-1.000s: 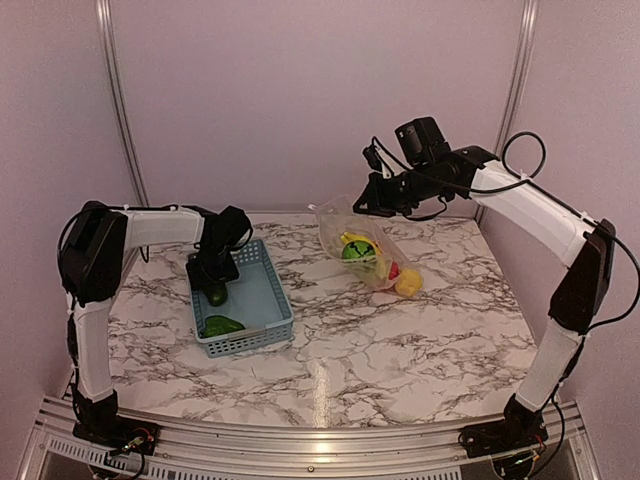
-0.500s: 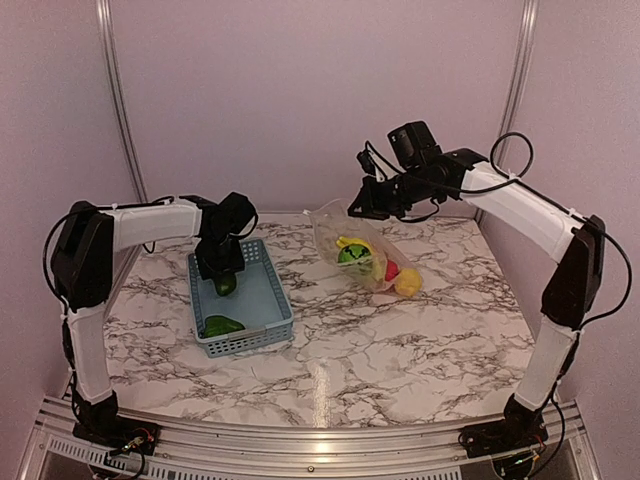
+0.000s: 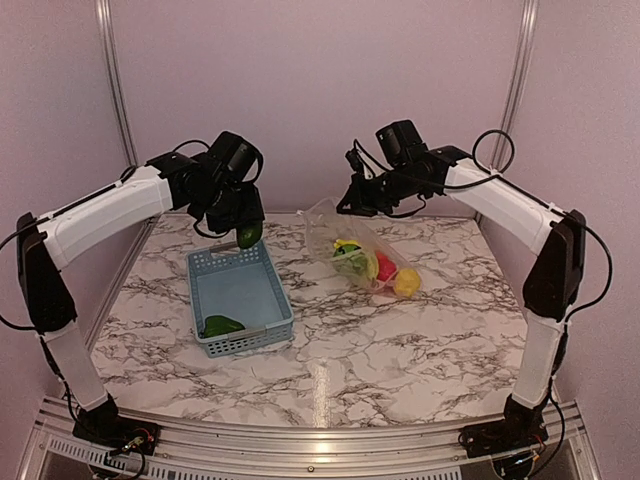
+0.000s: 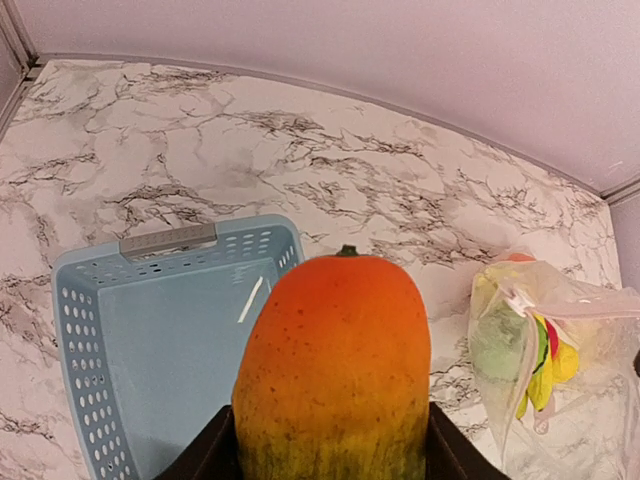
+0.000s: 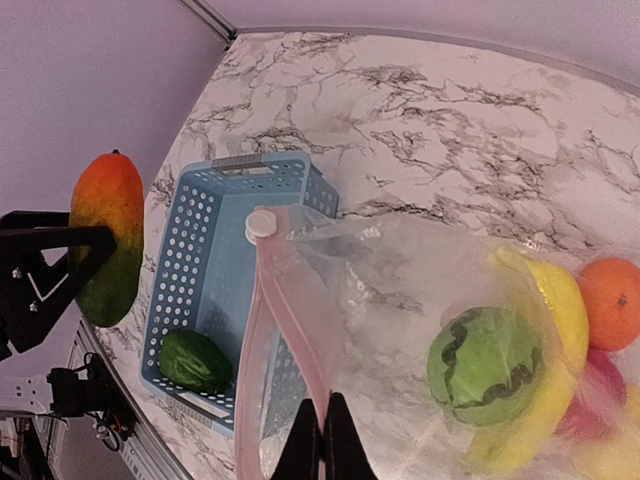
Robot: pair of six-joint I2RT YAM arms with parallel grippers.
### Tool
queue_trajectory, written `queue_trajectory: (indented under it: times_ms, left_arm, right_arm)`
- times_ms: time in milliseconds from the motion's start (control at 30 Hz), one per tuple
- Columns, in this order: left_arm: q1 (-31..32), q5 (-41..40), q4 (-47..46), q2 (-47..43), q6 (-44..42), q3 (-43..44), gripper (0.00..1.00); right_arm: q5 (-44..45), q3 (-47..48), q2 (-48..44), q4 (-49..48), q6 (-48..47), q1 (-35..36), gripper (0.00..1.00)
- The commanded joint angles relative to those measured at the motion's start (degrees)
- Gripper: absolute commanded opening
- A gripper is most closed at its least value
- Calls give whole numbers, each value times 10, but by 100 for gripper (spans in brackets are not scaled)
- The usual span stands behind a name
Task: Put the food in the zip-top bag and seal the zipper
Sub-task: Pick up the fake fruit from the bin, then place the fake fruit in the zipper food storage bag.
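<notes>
- The left gripper was clamped tight on an orange-and-green fruit, up in the air over the far end of the basket, well off the table.
- Across the gap, the right gripper had its fingers pressed together on the rim of the zip-top bag, hoisting that edge high while the belly of the bag sagged onto the marble.
- Already inside, plain through the clear film: a green striped ball, a yellow banana and an orange, with something red tucked under them.
- One green piece lay alone at the near end of the basket, so by my reading there was that one to fetch after the one in the air.
- The zipper hung as a loose pinkish strip with its slider tab at the top end, not run along the mouth; sealing had not begun.
- Here was the crux: the bag's mouth lay off to the left gripper's right, near but with clear air between them, and the opening gaped back toward the basket side.
- The fruit's long axis stood roughly upright in the grip, orange end up and green end down in the right wrist view.
- The left arm was the carrier and the nearer one to do the drop; the right arm's job looked like holding the mouth open.
- My call: the fruit had to cross rightward and go in end first, because the opening looked none too wide and the limp rim could fold shut on it.
</notes>
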State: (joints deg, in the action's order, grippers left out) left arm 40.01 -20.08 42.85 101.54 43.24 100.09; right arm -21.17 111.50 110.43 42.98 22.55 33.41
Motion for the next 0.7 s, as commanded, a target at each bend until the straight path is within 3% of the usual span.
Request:
queue_trajectory:
  times_ms: [0,300,667]
  left_arm:
    - [16,24,-31,-38,-41,28,41]
    - [55,143,-218,-73,-114,9,38]
    - [89,223,-309,-37,-126,-9,37]
  right_arm:
    - [-13,26,10,3,0,-4,0]
    - [-9,40,13,16,-5,-3,0]
    - [15,19,-19,32,-13,-2,0]
